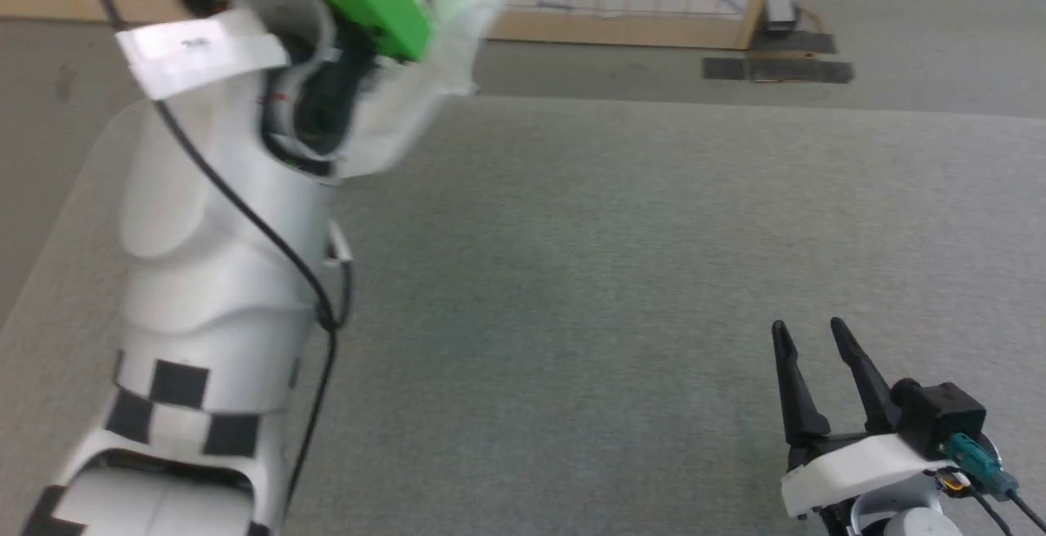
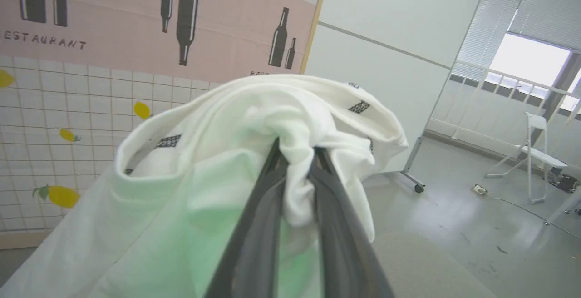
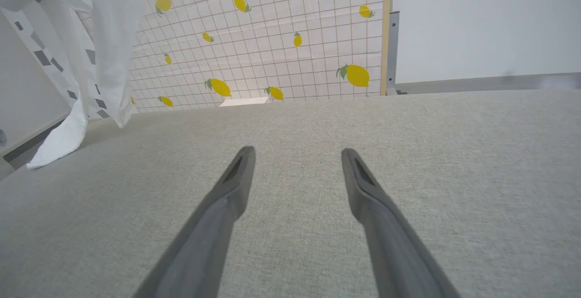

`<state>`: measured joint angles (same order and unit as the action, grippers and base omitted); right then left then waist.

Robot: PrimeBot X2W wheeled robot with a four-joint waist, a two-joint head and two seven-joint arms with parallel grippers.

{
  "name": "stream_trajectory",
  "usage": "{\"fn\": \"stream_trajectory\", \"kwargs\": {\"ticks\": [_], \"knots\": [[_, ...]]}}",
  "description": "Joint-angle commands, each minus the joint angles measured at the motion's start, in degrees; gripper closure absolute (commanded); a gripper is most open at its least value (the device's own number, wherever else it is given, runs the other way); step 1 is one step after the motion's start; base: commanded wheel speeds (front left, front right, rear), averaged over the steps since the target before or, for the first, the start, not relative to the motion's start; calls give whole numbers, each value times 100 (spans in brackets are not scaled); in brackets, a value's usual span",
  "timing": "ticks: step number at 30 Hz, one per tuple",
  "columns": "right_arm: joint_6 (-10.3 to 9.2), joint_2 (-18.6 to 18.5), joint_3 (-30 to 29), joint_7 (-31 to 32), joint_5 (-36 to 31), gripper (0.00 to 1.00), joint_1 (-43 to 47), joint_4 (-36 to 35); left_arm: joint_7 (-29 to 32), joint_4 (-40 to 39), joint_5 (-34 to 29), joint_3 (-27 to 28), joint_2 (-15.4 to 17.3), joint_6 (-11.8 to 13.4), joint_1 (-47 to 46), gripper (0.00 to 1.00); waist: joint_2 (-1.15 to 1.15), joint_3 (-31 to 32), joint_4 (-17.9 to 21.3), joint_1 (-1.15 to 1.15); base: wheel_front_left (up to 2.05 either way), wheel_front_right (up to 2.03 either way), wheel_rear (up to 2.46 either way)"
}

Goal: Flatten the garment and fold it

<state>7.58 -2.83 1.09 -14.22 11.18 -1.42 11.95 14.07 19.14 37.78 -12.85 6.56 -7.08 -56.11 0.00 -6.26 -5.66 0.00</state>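
Note:
The garment (image 2: 204, 152), white soft fabric with dark zigzag stitching, hangs bunched in the air. My left gripper (image 2: 297, 146) is shut on a gathered fold of it. In the head view my left arm (image 1: 221, 234) is raised at the upper left, with the garment (image 1: 458, 21) draped around its green wrist. The garment (image 3: 104, 39) also hangs at the upper left of the right wrist view, its lower end near the table. My right gripper (image 1: 809, 336) stands open low over the grey table (image 1: 613, 274) at the lower right. Nothing is between the fingers of the right gripper (image 3: 297, 152).
A tiled wall panel with lemons (image 3: 281, 39) stands beyond the table's far edge. A pink panel printed with bottles (image 2: 136, 16) is above it. A white folding chair (image 2: 538, 152) stands on the floor to the right. The table's left edge (image 1: 73, 193) is near my left arm.

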Motion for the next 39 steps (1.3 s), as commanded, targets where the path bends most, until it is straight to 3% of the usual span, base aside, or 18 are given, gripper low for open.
{"fn": "stream_trajectory", "kwargs": {"ticks": [1,8,16,20,21,22,28,31,35,39], "knots": [[-9,-5,-60,-58,35,0,-7,23,89,-164,259,-193,-88,-38,121,100,0,275,496,0,0,0,0],[-9,-5,-262,-74,-22,0,101,63,720,-378,674,-1361,-143,-40,1359,100,0,255,791,0,0,0,0],[-9,-5,-300,-76,-31,0,253,-13,1995,515,312,-2681,235,58,2787,100,0,232,873,0,0,0,0],[-9,-5,-309,-77,-11,0,304,-13,2563,702,466,-2891,335,171,3258,100,0,260,818,0,0,0,0],[-9,-5,-308,-77,-5,0,312,-13,2574,649,615,-2794,317,211,3355,59,0,274,788,0,0,0,0],[-9,-5,-311,-77,-2,0,317,-13,2560,578,744,-2689,302,247,3415,0,0,288,760,0,0,0,0],[-9,-5,-324,-77,12,0,331,-16,2112,-357,1784,-1477,272,544,3614,0,0,377,558,0,0,0,0],[-9,-5,-314,-77,43,0,297,1,1413,-947,1866,-777,462,670,3658,0,0,404,480,0,0,0,0],[-9,-5,-282,-77,68,0,222,27,-53,-1303,1095,-155,879,811,3823,0,0,417,408,0,0,0,0],[-9,-5,-199,110,111,0,189,69,-1710,-1273,25,15,1143,905,4153,0,0,434,355,0,0,0,0]]}}
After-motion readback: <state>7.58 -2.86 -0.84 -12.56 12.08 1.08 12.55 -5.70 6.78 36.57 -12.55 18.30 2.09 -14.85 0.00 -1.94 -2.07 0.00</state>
